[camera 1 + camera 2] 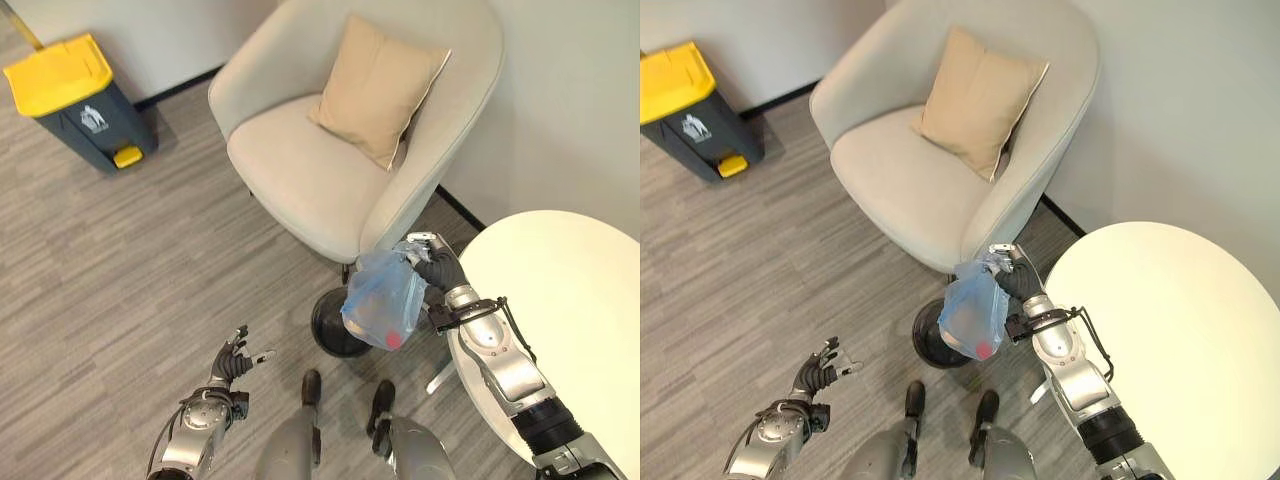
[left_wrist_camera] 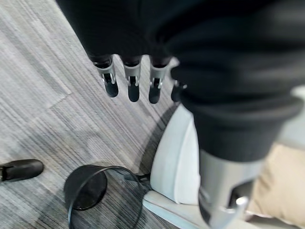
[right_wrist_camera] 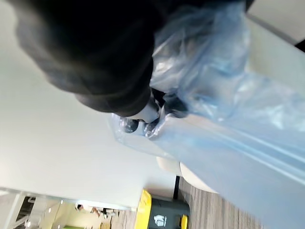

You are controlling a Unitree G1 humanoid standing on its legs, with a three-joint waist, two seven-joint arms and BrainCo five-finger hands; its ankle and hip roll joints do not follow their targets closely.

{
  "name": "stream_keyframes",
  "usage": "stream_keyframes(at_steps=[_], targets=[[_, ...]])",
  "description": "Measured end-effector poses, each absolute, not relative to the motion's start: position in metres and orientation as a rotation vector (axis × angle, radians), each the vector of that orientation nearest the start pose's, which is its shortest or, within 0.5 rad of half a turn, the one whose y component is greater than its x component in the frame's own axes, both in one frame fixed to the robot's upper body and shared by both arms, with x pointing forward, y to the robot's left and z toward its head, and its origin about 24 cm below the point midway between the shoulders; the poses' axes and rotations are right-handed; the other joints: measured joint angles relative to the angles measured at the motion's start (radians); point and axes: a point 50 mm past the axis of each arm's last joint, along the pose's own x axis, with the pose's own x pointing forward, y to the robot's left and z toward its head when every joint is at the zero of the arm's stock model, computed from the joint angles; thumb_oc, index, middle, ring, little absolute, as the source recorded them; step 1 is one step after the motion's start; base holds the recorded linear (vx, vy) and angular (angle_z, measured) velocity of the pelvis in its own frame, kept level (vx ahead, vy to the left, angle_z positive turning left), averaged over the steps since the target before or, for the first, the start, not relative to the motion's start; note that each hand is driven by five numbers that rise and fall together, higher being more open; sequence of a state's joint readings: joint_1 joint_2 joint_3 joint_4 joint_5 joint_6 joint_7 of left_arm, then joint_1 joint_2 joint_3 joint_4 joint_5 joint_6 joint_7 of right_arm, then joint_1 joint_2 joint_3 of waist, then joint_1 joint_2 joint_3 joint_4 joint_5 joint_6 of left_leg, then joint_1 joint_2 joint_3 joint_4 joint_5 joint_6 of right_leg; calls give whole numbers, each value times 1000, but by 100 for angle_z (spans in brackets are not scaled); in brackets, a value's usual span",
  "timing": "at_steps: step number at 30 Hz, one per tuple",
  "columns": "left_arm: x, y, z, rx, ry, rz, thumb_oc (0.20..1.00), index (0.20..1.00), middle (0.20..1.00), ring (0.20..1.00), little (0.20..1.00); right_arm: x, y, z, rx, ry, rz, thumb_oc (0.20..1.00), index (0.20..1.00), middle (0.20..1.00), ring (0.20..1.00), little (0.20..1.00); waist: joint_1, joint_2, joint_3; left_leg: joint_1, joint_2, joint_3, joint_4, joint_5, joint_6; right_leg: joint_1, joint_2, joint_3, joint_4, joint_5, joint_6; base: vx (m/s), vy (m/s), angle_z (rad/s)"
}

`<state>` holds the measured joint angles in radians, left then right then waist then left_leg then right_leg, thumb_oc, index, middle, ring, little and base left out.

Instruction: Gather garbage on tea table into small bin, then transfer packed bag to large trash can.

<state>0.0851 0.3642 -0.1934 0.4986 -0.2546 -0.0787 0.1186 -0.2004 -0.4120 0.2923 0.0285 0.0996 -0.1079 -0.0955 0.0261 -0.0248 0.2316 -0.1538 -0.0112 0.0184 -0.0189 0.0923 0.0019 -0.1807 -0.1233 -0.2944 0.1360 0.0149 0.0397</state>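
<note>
Already my right hand (image 1: pixel 437 268) had its fingers clenched on the blue bag's (image 1: pixel 383 300) neck, hanging above the small black bin (image 1: pixel 338 325); the yellow-lidded trash can (image 1: pixel 78 102) stood well apart, leftward beyond my left hand (image 1: pixel 232 362), fingers loose and empty

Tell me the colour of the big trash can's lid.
Yellow lid on a dark grey body, clearest in the left eye view.

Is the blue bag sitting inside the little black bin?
No, the right hand holds the blue bag up in the air above the black bin.
</note>
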Motion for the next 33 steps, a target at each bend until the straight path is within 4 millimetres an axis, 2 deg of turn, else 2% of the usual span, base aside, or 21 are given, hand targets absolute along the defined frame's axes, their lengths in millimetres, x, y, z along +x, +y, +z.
stream_keyframes(at_steps=[3, 5, 7, 8, 10, 11, 12, 13, 14, 16, 17, 18, 19, 20, 21, 23, 25, 27, 29, 30, 33], targets=[[178, 224, -79, 153, 571, 92, 1000, 1000, 1000, 1000, 1000, 272, -148, 71, -281, -154, 239, 200, 200, 200, 200, 200, -2, 16, -43, 92, -6, 55, -59, 6, 11, 60, 6, 56, -56, 35, 14, -63, 119, -51], [186, 221, -75, 154, 548, 69, 1000, 1000, 1000, 1000, 1000, 273, -148, 72, -288, -157, 248, 200, 200, 200, 200, 200, -7, 20, -46, 79, -12, 61, -40, 6, 11, 46, 2, 68, -35, 36, 21, -190, 2, -20], [195, 220, -69, 168, 520, 48, 1000, 1000, 1000, 1000, 1000, 274, -144, 73, -293, -161, 272, 200, 200, 200, 200, 200, -6, 24, -44, 65, -12, 57, -13, 5, 11, 15, 0, 133, 38, 10, 55, -174, -76, 14], [200, 221, -66, 189, 501, 37, 1000, 1000, 1000, 1000, 1000, 275, -143, 74, -298, -164, 283, 200, 200, 200, 200, 200, -5, 29, -41, 60, -5, 48, 1, 6, 30, 12, 1, 186, 96, -48, 79, -241, -145, 45], [204, 222, -60, 207, 477, 31, 1000, 1000, 1000, 1000, 1000, 278, -142, 79, -308, -181, 290, 200, 200, 200, 200, 200, 11, 36, -37, 37, 10, 19, 38, 7, 31, -8, 47, 297, 314, -178, 92, -178, -180, 43], [204, 224, -60, 212, 478, 32, 1000, 1000, 1000, 1000, 1000, 280, -141, 82, -309, -197, 293, 200, 200, 200, 200, 200, 24, 36, -37, 17, 17, 12, 58, 9, 28, 1, 59, 309, 353, -206, 97, -155, -218, 16], [203, 225, -60, 215, 480, 34, 1000, 1000, 1000, 1000, 1000, 282, -140, 86, -311, -209, 295, 200, 200, 200, 200, 200, 34, 36, -36, 5, 20, 10, 61, 14, 20, 10, 66, 330, 338, -221, 90, -188, -226, 8], [199, 226, -61, 221, 489, 33, 1000, 1000, 1000, 1000, 1000, 285, -137, 91, -315, -230, 298, 200, 200, 200, 200, 200, 49, 34, -36, -21, 22, -1, 64, 31, -1, 48, 82, 343, 234, -255, 53, -217, -222, 22], [198, 219, -63, 199, 487, 23, 1000, 1000, 1000, 1000, 1000, 287, -140, 94, -333, -240, 296, 200, 200, 200, 200, 200, 50, 76, -20, -41, 61, -30, 55, 60, -29, 72, 127, 320, 156, -214, 2, -265, -262, 20], [195, 217, -62, 195, 482, 18, 1000, 1000, 1000, 1000, 1000, 286, -141, 94, -350, -238, 301, 200, 200, 200, 200, 200, 72, 111, -23, -91, 113, -76, 19, 86, -77, 42, 205, 297, 138, -172, -43, -259, -213, 47], [197, 217, -61, 200, 475, 13, 1000, 1000, 1000, 1000, 1000, 286, -142, 94, -352, -238, 291, 200, 200, 200, 200, 200, 66, 111, -22, -125, 131, -94, 10, 71, -91, 12, 231, 293, 138, -167, -72, -270, -100, 95], [204, 214, -56, 202, 450, -1, 1000, 1000, 1000, 1000, 1000, 286, -143, 94, -355, -239, 284, 200, 200, 200, 200, 200, 70, 97, -15, -162, 140, -94, 11, 0, -138, -22, 231, 275, 135, -150, -104, -296, -67, 95], [208, 208, -53, 206, 434, -28, 1000, 1000, 1000, 1000, 1000, 287, -142, 95, -366, -243, 291, 200, 200, 200, 200, 200, 79, 79, 1, -180, 134, -81, 8, -52, -153, -45, 217, 254, 127, -117, -148, -394, -58, 82], [210, 202, -53, 207, 432, -50, 1000, 1000, 1000, 1000, 1000, 289, -140, 97, -385, -249, 306, 200, 200, 200, 200, 200, 72, 76, 11, -192, 115, -40, 24, -56, -139, -60, 192, 219, 119, -96, -162, -357, -61, 74], [214, 197, -51, 211, 421, -76, 1000, 1000, 1000, 1000, 1000, 290, -140, 98, -390, -252, 306, 200, 200, 200, 200, 200, 60, 72, 12, -191, 94, -1, 49, -63, -128, -74, 165, 189, 108, -56, -163, -268, -49, 80], [226, 191, -39, 213, 360, -106, 1000, 1000, 1000, 1000, 1000, 291, -137, 100, -407, -263, 319, 200, 200, 200, 200, 200, 26, 54, 21, -196, 65, 72, 185, -91, -118, -60, 130, 150, 46, -19, -161, -129, -17, 92], [241, 184, -19, 233, 263, -146, 1000, 1000, 1000, 1000, 1000, 294, -133, 108, -405, -290, 327, 200, 200, 200, 200, 200, -5, 26, 34, -95, 61, 71, 223, -137, -111, -45, 102, 130, -13, 23, -155, -94, 2, 72], [259, 167, 2, 256, 166, -220, 1000, 1000, 1000, 1000, 1000, 298, -131, 117, -390, -318, 333, 200, 200, 200, 200, 200, -33, 21, 37, 77, 60, 44, 126, -147, -110, -31, 102, 123, -64, 59, -111, -25, 59, 35], [267, 156, 17, 259, 96, -259, 1000, 1000, 1000, 1000, 1000, 298, -131, 117, -361, -312, 340, 200, 200, 200, 200, 200, -53, 24, 36, 113, 56, 48, 47, -139, -97, -27, 108, 100, -89, 87, -92, -16, 52, 21], [267, 153, 24, 261, 62, -273, 1000, 1000, 1000, 1000, 1000, 298, -131, 117, -353, -308, 344, 200, 200, 200, 200, 200, -50, 22, 37, 124, 59, 49, 12, -120, -52, -28, 114, 98, -99, 100, -84, -51, 39, 10], [271, 147, 36, 296, 1, -297, 1000, 1000, 1000, 1000, 1000, 295, -127, 111, -297, -284, 359, 200, 200, 200, 200, 200, -48, -6, 37, 118, 29, 46, -7, -95, -19, -30, 91, 110, -139, 136, -43, -10, 60, 8]])
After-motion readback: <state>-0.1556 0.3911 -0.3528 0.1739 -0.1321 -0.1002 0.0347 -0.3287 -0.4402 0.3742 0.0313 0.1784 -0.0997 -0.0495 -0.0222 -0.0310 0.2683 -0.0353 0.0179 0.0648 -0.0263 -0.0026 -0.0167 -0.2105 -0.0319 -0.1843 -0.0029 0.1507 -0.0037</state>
